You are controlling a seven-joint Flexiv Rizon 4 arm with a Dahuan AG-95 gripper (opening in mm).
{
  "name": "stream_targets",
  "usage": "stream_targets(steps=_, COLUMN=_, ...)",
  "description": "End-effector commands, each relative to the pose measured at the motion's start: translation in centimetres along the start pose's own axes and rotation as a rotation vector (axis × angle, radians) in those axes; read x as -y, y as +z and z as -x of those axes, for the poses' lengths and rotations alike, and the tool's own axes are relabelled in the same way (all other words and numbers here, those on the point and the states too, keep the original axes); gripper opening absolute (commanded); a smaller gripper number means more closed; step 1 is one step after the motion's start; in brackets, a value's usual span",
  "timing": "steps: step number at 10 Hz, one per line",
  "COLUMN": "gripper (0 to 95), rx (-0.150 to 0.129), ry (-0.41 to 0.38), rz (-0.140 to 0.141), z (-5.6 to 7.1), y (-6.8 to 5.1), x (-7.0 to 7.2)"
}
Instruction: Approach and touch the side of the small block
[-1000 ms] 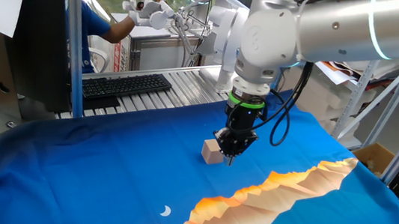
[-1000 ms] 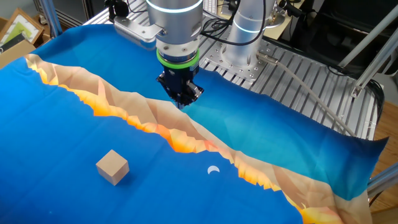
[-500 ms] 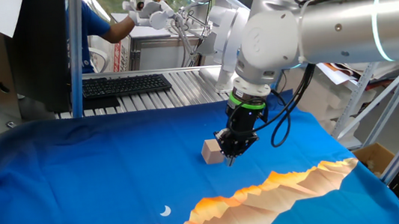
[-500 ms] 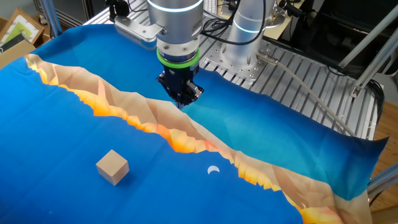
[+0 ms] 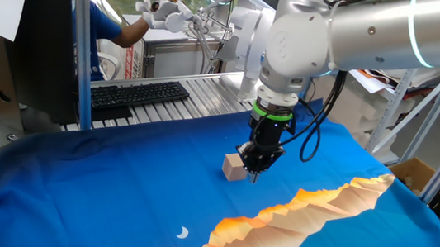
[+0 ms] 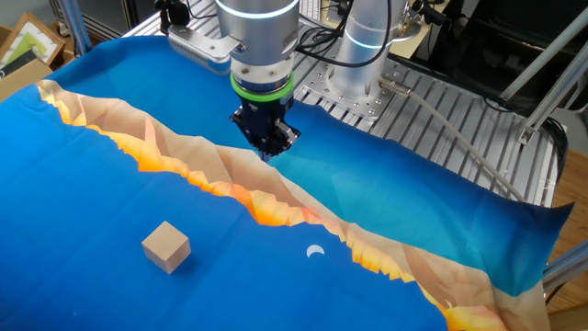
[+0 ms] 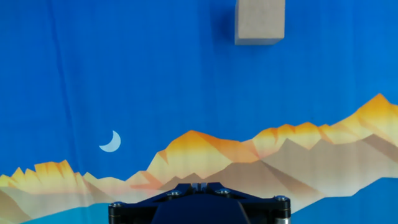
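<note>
The small block [image 5: 232, 167] is a plain tan cube on the blue cloth. In the other fixed view the small block [image 6: 166, 246] lies at the near left, well apart from my gripper [image 6: 268, 150], which hangs over the orange mountain print. In the hand view the small block [image 7: 259, 20] is at the top edge, right of centre, far ahead of my gripper [image 7: 199, 185]. In one fixed view my gripper [image 5: 252, 175] appears just right of the block. The fingers are together and hold nothing.
A white crescent moon print [image 7: 111, 142] lies on the cloth [image 6: 110, 202], also seen in the other fixed view [image 6: 315, 250]. A black keyboard [image 5: 138, 94] is on the table and a person's arm [image 5: 122, 31] is behind it. The slatted metal tabletop [image 6: 441, 110] shows beyond the cloth.
</note>
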State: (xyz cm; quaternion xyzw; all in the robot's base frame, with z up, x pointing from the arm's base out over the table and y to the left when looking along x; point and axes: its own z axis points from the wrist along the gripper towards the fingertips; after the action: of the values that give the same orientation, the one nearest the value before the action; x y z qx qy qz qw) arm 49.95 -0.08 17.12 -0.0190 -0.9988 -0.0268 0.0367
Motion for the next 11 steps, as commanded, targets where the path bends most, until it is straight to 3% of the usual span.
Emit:
stream_targets(steps=1, gripper=0.0, rx=-0.003, ry=-0.025, rz=0.005, z=0.28, y=0.22, x=0.81)
stream_targets(steps=8, gripper=0.0, rx=-0.003, ry=-0.056, rz=-0.001, z=0.38, y=0.34, x=1.36)
stream_targets(steps=10, gripper=0.0, rx=-0.002, ry=-0.027, rz=0.000, z=0.38, y=0.34, x=1.36)
stream_targets(steps=11, gripper=0.0, rx=0.000, ry=0.024, rz=0.002, z=0.46, y=0.32, x=1.35)
